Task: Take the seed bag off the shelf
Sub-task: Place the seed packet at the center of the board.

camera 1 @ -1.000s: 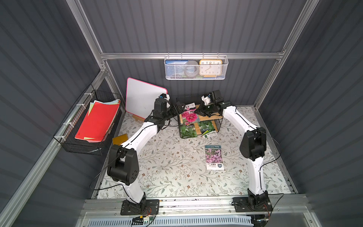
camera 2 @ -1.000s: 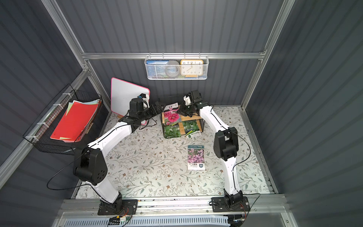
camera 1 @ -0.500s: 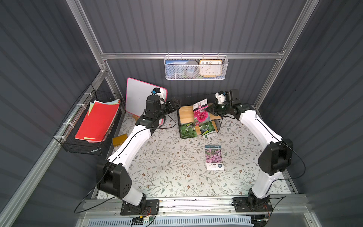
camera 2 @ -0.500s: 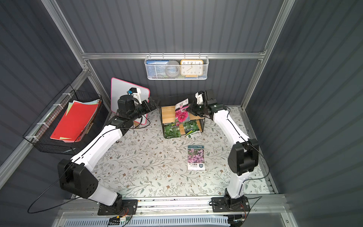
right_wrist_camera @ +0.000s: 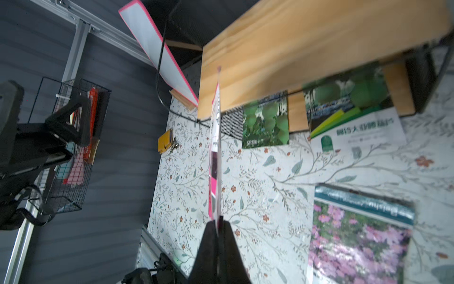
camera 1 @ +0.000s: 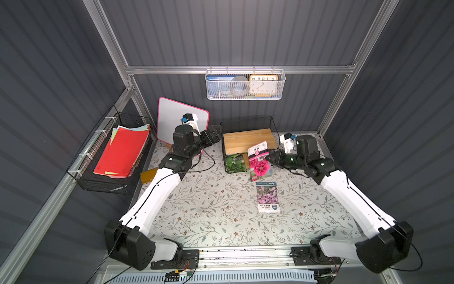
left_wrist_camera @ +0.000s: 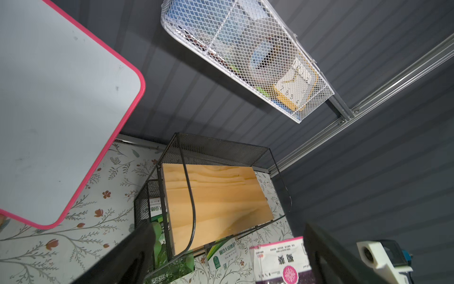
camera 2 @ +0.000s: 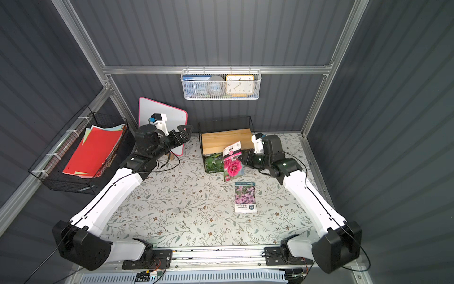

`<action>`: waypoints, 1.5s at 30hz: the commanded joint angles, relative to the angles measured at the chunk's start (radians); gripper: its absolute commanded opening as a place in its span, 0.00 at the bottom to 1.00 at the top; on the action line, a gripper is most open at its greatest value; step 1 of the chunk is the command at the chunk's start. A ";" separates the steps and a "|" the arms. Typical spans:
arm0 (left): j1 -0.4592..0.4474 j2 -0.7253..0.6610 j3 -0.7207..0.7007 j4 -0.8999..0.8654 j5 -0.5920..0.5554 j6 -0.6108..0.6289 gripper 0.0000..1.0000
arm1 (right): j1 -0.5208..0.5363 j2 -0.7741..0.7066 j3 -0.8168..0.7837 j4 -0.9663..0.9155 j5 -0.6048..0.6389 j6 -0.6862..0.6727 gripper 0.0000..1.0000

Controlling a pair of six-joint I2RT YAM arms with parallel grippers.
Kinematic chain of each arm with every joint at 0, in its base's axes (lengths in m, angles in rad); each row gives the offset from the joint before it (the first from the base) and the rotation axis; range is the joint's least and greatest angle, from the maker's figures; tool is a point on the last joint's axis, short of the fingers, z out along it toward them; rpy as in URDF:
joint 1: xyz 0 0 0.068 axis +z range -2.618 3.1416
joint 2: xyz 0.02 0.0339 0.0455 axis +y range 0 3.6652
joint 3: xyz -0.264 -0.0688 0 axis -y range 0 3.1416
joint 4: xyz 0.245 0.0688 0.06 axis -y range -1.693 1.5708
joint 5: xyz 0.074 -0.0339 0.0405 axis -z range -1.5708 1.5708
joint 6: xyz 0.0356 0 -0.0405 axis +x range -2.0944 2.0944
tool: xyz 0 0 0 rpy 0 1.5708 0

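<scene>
- Lower centre of both top views: the floral table surface. A purple-flower packet lies flat on it, right of centre, with no gripper touching it.
- Left edge of the table surface: a yellow key case, partly hidden by the left arm.
- Directly above the purple-flower packet in frame: the seed bag, printed with a pink flower. It is held clear of the table surface and tilted. Its upper corner overlaps the shelf's front edge in frame, and contact there cannot be determined.
- Right gripper: jaws fully closed, pinching the right-hand edge of the seed bag. In the right wrist view the bag appears edge-on, rising from between the closed fingertips.
- Shelf: centre of frame, at the back of the table surface. The top board is bare. Green packets occupy the lower tier, and one projects forward onto the table surface.
- Left gripper: just beside the shelf's left side, jaws spread wide, holding nothing.
- Whiteboard: pink-rimmed, leaning on the back wall behind the left gripper.
- Black wire basket: on the wall at the left of frame, holding red papers.
- White mesh basket: upper centre, hung on the rail, holding a clock.
</scene>
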 commanded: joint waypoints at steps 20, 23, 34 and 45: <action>0.001 -0.203 -0.222 0.040 0.011 -0.005 1.00 | 0.323 0.191 -0.353 0.335 0.370 0.298 0.00; 0.001 -0.190 -0.236 0.053 0.029 -0.006 1.00 | 0.324 0.233 -0.374 0.370 0.351 0.309 0.00; 0.001 -0.161 -0.237 0.072 0.042 -0.004 1.00 | 0.326 0.322 -0.399 0.390 0.333 0.305 0.00; 0.001 -0.141 -0.242 0.075 0.045 0.007 1.00 | 0.326 0.406 -0.402 0.413 0.345 0.318 0.00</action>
